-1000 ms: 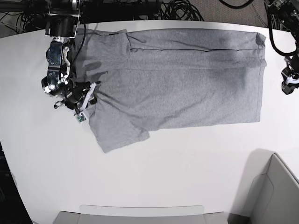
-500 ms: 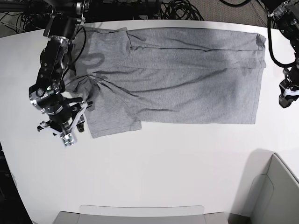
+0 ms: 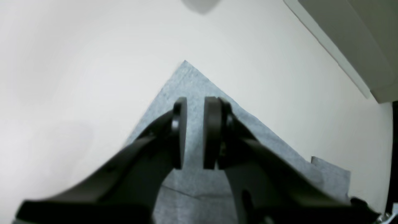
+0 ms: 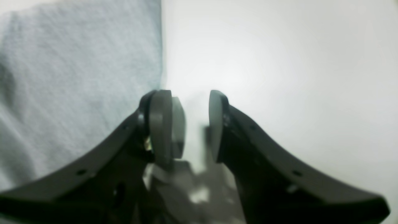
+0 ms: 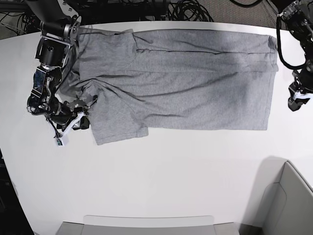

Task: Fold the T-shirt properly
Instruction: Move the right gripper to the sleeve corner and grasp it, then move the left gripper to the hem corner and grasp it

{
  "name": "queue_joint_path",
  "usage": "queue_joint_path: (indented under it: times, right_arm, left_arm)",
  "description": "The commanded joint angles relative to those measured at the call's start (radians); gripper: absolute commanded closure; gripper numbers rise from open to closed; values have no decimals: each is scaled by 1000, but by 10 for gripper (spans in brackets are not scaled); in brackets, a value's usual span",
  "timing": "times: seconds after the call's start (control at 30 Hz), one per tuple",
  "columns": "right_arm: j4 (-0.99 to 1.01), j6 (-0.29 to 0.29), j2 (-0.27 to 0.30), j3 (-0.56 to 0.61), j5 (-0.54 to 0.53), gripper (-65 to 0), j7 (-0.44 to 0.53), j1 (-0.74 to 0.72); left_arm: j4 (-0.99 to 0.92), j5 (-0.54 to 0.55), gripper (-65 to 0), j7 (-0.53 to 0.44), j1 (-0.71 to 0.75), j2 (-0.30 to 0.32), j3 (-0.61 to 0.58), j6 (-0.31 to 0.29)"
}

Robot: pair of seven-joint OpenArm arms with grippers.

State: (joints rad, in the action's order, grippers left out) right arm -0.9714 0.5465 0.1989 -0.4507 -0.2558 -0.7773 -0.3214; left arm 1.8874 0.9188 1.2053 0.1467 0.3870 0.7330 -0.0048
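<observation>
Two black-and-silver arms with boxy metal links, black cables looping beside the right arm [image 5: 49,63] at the base view's upper left and the left arm [image 5: 299,29] at upper right; wrist views show matte black curved fingers [image 4: 160,124] with rounded flat pads and small screw holes.

The right gripper [image 5: 73,122] has swung back from the low, outboard spot of half a sec ago and now sits just beside the sleeve edge of the T-shirt [image 5: 186,78], jaws apart w/ nothing between them, over bare table [image 5: 161,181]. That near sleeve, splayed out long and low a sec ago, now lies shorter and squarer, and the shirt's near hem has drawn up a bit. The left gripper [image 5: 295,102] has crept slightly along the table's far side.
</observation>
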Motion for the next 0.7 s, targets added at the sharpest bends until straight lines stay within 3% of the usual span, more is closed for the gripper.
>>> queue_joint_path:
  times: [0.0,0.2,0.37,0.57,0.67]
  right_arm:
    - [2,13,10,-1,-15,-204,-8,-22]
    - [62,13,10,14,-86,-204,-6,-35]
    - [90,10,6,149,-89,-204,42,-45]
    - [214,7,4,181,-90,-203,69,-101]
    - [214,7,4,181,-90,-203,69,-101]
  left_arm:
    - [14,15,-105,-8,-11,22,3,-1]
    - [13,15,-105,-9,-28,-1,0,-1]
    - [-9,13,-106,-9,-52,-6,-2,-1]
    - [-237,16,-177,-17,-181,28,-111,-1]
    - [-401,18,-196,-89,-269,71,-214,-2]
